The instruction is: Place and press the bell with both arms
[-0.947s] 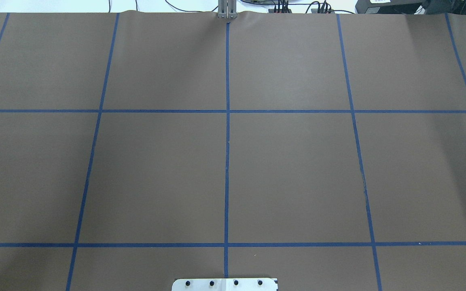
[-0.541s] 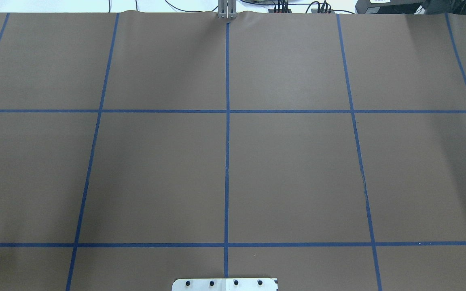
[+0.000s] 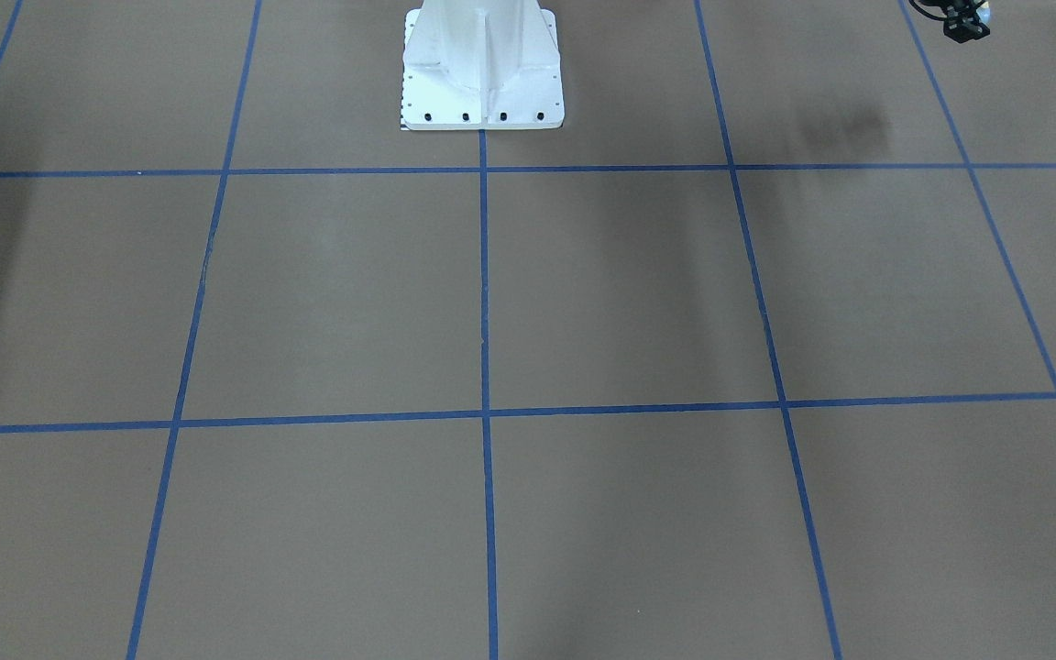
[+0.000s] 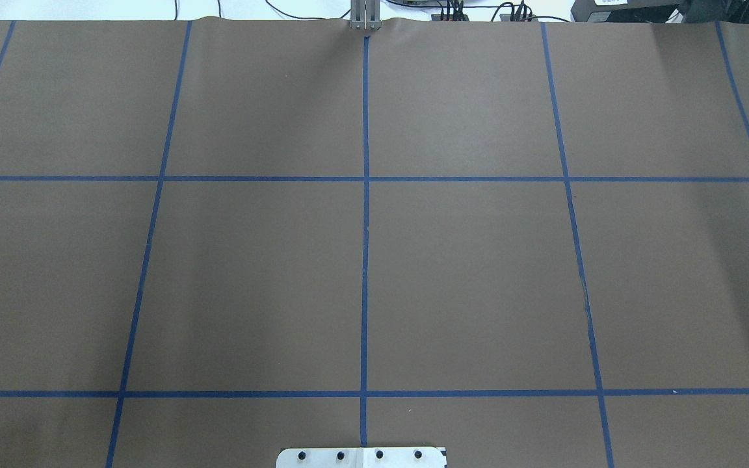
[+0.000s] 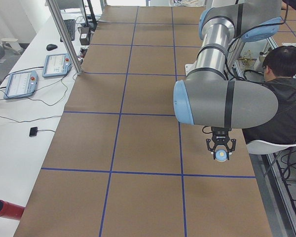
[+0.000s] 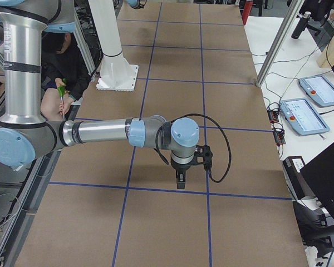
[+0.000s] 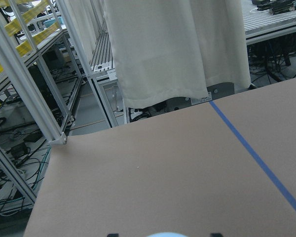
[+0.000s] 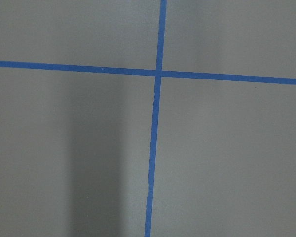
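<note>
- Bell (image 5: 220, 155) is held clamped between the fingers of the left gripper (image 5: 220, 157), over the brown table (image 5: 138, 143) on the robot's side.
- Right gripper (image 6: 181, 186) is pointed down near a blue tape crossing (image 8: 158, 72); whether it is apart or together cannot be told.

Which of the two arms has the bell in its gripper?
The left arm. The bell sits in the left gripper; the right gripper points down at the table with no bell in it.

Matt brown paper cover (image 4: 478, 273); smooth silver metal right arm (image 6: 100, 132)
</note>
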`<state>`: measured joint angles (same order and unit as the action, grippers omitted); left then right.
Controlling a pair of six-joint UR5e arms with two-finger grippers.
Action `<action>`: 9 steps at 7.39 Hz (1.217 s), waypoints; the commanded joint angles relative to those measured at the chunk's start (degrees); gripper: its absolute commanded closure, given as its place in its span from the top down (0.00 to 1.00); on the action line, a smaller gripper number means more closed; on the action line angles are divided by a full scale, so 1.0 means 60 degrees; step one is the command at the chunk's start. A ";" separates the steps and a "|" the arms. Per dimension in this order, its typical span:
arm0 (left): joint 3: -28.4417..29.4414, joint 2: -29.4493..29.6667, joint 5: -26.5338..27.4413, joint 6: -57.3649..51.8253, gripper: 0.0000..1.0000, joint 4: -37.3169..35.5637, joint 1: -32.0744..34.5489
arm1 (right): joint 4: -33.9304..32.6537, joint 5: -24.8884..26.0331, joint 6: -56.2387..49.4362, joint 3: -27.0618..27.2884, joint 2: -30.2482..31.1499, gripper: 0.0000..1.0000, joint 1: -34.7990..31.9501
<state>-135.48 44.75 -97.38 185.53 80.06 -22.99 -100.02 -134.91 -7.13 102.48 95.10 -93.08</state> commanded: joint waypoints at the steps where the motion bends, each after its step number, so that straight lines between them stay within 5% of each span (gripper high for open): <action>1: -0.0533 0.1163 -0.0015 -0.1136 0.00 -0.1004 0.0269 | -0.0014 -0.0001 0.0031 -0.0014 0.0000 1.00 0.0000; 3: -0.0944 0.2232 0.0421 -0.1900 0.00 -0.1666 0.0797 | 0.0015 -0.0015 0.0206 -0.0029 0.0000 1.00 0.0000; 6: -0.0728 0.6573 0.0936 -0.4224 0.00 -0.4720 0.2871 | 0.0015 -0.0015 0.0251 -0.0043 0.0000 1.00 0.0029; 9: 0.0094 0.8621 0.1695 -0.7208 0.00 -0.5082 0.4631 | 0.0015 -0.0015 0.0251 -0.0160 0.0015 1.00 0.0029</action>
<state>-136.05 92.14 -89.73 150.75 50.25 0.56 -99.87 -135.00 -5.63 101.87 95.11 -92.91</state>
